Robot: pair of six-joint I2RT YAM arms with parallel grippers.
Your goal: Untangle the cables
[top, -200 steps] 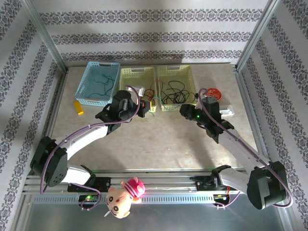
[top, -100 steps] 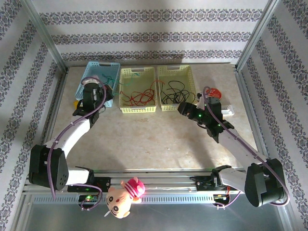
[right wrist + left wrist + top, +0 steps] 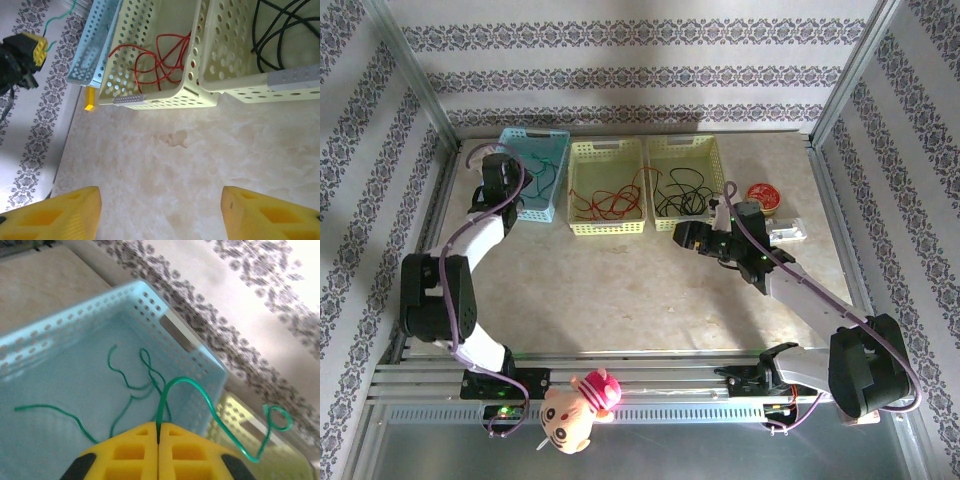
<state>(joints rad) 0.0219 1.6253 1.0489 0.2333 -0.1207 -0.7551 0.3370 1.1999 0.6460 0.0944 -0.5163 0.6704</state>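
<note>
The left gripper (image 3: 158, 437) hangs over the blue basket (image 3: 165, 305) at the far left of the table (image 3: 175, 165). Its yellow fingers are pressed together on a green cable (image 3: 200, 392), pinching it near one end. I think it is held there because the baskets seem to sort the cables by colour: green ones in the blue basket, red cables (image 3: 160, 60) in the middle basket (image 3: 165, 102), black cables (image 3: 270, 30) in the right basket (image 3: 240, 92). So the held cable is probably about to be let go into its own basket. The right gripper (image 3: 680, 236) is over the bare table just in front of the two yellow baskets, with its jaws spread wide and holding nothing; from there it could reach either of them without crossing the other arm. The green cable is thin but stiff enough to keep a shape: it rises from the fingers in an arch, dips, and ends in a small curl that seems to pass the blue basket's far rim, so part of it may fall outside. More green pieces (image 3: 125, 385) lie loose and wavy on the floor of the blue basket. The red cables lie in overlapping loops, and the black ones also, so some tangle inside each basket is likely.
</note>
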